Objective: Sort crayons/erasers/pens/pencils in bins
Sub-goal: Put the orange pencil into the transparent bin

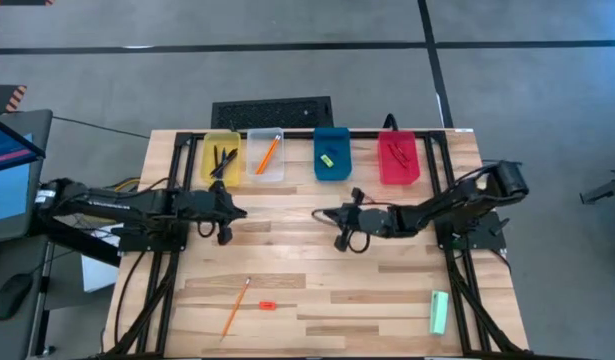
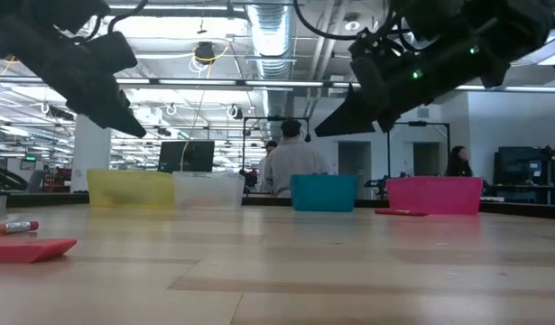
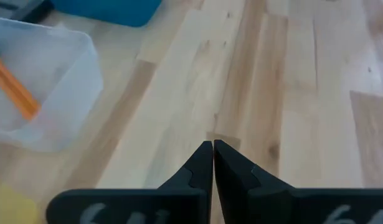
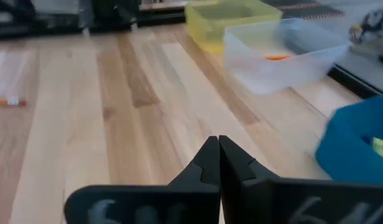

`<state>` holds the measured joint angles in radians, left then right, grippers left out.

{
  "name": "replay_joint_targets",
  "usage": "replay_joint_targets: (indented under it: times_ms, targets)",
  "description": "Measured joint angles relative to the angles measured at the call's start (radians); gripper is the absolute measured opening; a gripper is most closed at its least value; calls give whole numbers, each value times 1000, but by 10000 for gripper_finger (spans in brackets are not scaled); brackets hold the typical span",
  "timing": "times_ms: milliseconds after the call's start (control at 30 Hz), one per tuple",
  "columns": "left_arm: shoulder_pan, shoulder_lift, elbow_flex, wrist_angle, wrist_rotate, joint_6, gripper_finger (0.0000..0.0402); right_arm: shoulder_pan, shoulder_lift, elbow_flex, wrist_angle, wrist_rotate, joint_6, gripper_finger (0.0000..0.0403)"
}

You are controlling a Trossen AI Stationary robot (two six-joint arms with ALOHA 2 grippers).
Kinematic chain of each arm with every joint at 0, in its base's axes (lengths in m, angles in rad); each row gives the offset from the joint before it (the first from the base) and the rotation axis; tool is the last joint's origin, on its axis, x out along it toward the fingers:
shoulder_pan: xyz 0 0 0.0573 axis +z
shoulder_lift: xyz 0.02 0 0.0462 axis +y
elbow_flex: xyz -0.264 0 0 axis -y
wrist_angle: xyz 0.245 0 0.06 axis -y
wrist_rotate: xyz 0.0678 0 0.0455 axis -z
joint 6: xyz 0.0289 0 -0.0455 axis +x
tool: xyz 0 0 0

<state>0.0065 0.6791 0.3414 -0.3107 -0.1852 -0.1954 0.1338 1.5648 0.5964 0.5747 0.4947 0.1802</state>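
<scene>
Four bins stand in a row at the table's far edge. The yellow bin (image 1: 222, 155) holds dark pens, the clear bin (image 1: 265, 155) two orange pencils (image 3: 17, 93), the blue bin (image 1: 331, 155) a yellow eraser (image 1: 327, 158), and the red bin (image 1: 398, 158) reddish crayons. A third orange pencil (image 1: 235, 305) and a red-orange eraser (image 1: 266, 304) lie on the wood near the table's near edge. My left gripper (image 1: 232, 212) hovers shut and empty just in front of the yellow and clear bins. My right gripper (image 1: 322, 213) hovers shut and empty in front of the blue bin, pointing left.
A pale green bar (image 1: 440, 312) lies at the near right corner of the table (image 1: 317, 280). Bare wood stretches between the two grippers and the loose pencil. A black grille (image 1: 272, 110) sits behind the bins. People stand in the room beyond the table (image 2: 291, 162).
</scene>
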Motion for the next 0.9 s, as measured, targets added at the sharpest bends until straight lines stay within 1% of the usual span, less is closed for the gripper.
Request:
replay_joint_targets:
  times_ms: [100, 233, 300, 400, 567, 633, 700, 900]
  targets:
    - [-45, 67, 23, 0, -5, -60, 6, 12, 54, -1, 77, -12, -54, 3]
    - [-102, 158, 75, -39, -8, -130, 6, 10, 107, 0, 159, -78, -58, 4]
    - [-132, 202, 115, -98, -12, -165, 6, 10, 130, 0, 187, -100, -68, 5]
    - [-184, 269, 191, -189, -39, -243, 6, 25, 163, 0, 223, -103, -80, 3]
    - [-286, 397, 313, -357, -44, -425, 6, 60, 203, 0, 282, -103, -51, 6]
    - [-331, 453, 355, -415, -29, -503, 6, 73, 209, 0, 306, -103, -54, 7]
    - [-375, 517, 397, -465, 18, -570, 6, 83, 208, 0, 317, -103, -56, 5]
    - [-497, 717, 497, -493, 73, -771, 8, 91, 208, 0, 328, -103, -59, 4]
